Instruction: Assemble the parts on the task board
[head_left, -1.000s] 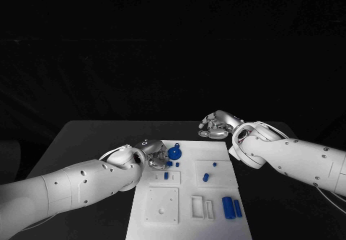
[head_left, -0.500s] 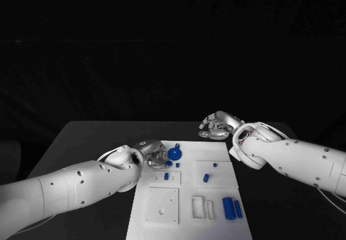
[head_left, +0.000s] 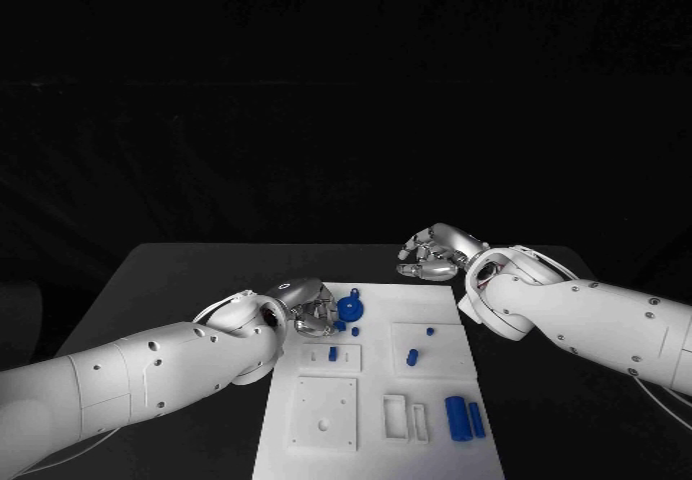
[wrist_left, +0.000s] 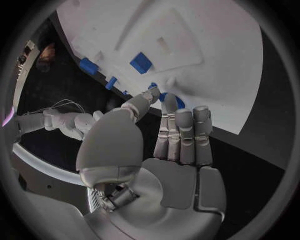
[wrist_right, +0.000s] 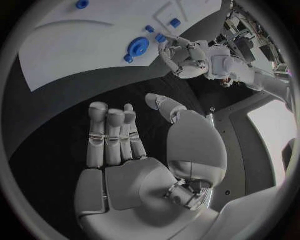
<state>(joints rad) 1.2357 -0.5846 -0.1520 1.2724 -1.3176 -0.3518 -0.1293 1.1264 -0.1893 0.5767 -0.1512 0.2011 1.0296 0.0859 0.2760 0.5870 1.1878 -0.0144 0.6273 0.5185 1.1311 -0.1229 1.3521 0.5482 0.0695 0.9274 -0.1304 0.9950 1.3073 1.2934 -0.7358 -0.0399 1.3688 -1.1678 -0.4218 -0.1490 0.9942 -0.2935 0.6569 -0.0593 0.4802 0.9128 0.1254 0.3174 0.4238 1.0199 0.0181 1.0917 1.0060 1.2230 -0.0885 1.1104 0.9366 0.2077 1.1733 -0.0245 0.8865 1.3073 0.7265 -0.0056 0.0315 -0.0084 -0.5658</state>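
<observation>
The left hand (head_left: 306, 312) sits at the board's upper left edge in the head view, fingers (wrist_left: 167, 107) stretched toward a small blue part (head_left: 340, 325) beside the round blue part (head_left: 349, 304). In the left wrist view the thumb tip and a fingertip close on that small piece, though I cannot tell whether they truly pinch it or only touch it. The left arm (head_left: 137, 370) runs in from the lower left of the frame, covering the desk (head_left: 188, 270) on that side.

The right hand (head_left: 437, 252) hovers above the board's upper right corner, off the white surface, over bare desk. Its fingers (wrist_right: 106, 135) are curled, side by side, released, with nothing in them. The right arm (head_left: 591, 315) crosses from the right edge.

The board (head_left: 368, 455) is a long white plate in the lower centre of the frame, with raised white blocks and slots. Blue pegs (head_left: 413, 354) stand near its middle, and two blue bars (head_left: 463, 415) lie at its lower right. The lower half of the board is uncovered by either arm.
</observation>
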